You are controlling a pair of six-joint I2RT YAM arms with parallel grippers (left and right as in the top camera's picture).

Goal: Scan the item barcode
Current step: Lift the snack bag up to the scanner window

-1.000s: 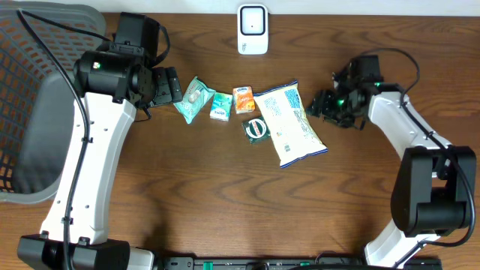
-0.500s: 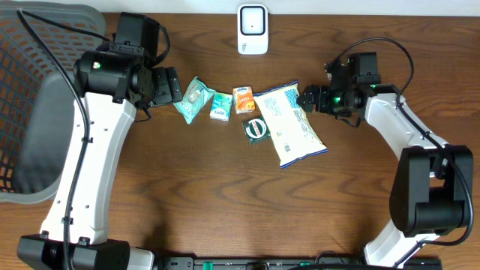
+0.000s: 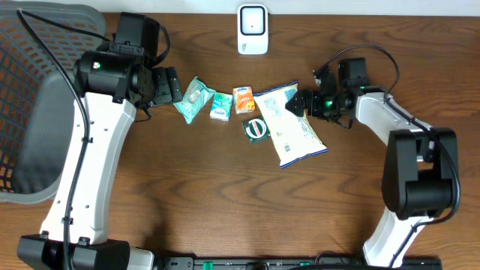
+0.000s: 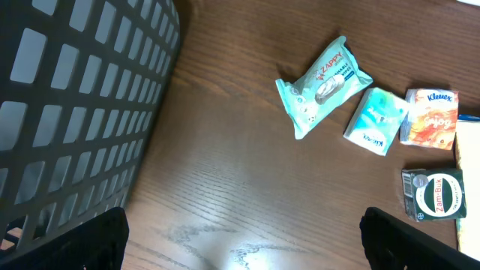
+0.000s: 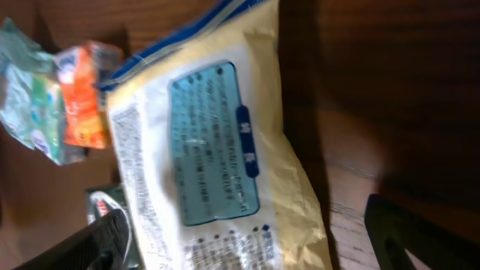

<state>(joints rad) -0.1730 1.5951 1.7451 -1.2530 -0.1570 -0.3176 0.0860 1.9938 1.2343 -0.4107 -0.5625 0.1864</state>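
A large white and yellow snack bag [image 3: 289,124] lies flat at the table's middle. My right gripper [image 3: 300,101] is at its upper right edge, open. In the right wrist view the bag [image 5: 217,150] fills the space between my spread fingers [image 5: 420,236], and neither finger presses on it. The white scanner [image 3: 253,30] stands at the far edge. My left gripper [image 3: 166,85] hangs open over bare wood to the left of a teal wipes pack [image 3: 193,99]. Nothing is between its fingers [image 4: 82,244].
A small teal tissue pack [image 3: 220,106], an orange Kleenex pack [image 3: 244,99] and a green Zam-Buk pack [image 3: 257,129] lie left of the bag. A dark mesh basket [image 3: 37,112] fills the left side, close to my left arm.
My right gripper has moved left, from beside the bag to its upper right edge, and its jaws have spread wider. The left arm and the items have not moved.
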